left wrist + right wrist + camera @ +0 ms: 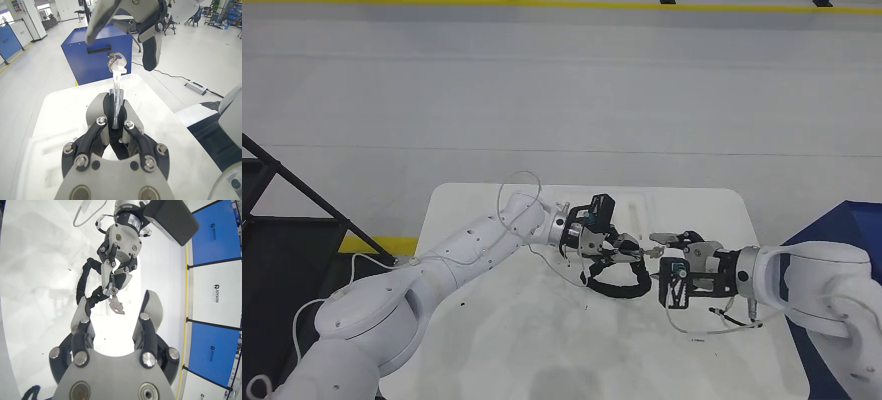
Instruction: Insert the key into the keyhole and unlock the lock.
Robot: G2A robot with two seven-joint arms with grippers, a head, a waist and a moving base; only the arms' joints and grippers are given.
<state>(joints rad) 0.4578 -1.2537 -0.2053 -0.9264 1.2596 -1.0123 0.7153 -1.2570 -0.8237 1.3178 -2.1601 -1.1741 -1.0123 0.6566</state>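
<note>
The left gripper [115, 100] is up close over the white table [62, 106] - jaws pinched tight on the chrome lock cylinder [117, 106], which sits between the black pads [108, 106] and pokes out past the fingertips. One key [117, 65] stands in the keyhole, blade partly in, head out in open air with nothing touching it. How deep the blade goes is hidden inside the cylinder. A ring loops through the key head; something flat overlaps behind it, and whether that is a second key I cannot tell.

Just beyond, the right gripper [121, 50] faces the left one head-on - jaws wide, fingers spread to either side of the key head, both clear of it. In the top view the two arms meet nose to nose over the middle of the table, one coming in from each side.

One black cable [81, 283] loops out from the lock and hangs below the left gripper; in the right wrist view a stretch of it passes behind the right gripper's own finger. Farthest back, one blue cabinet [98, 62] stands on the floor past the table edge.
</note>
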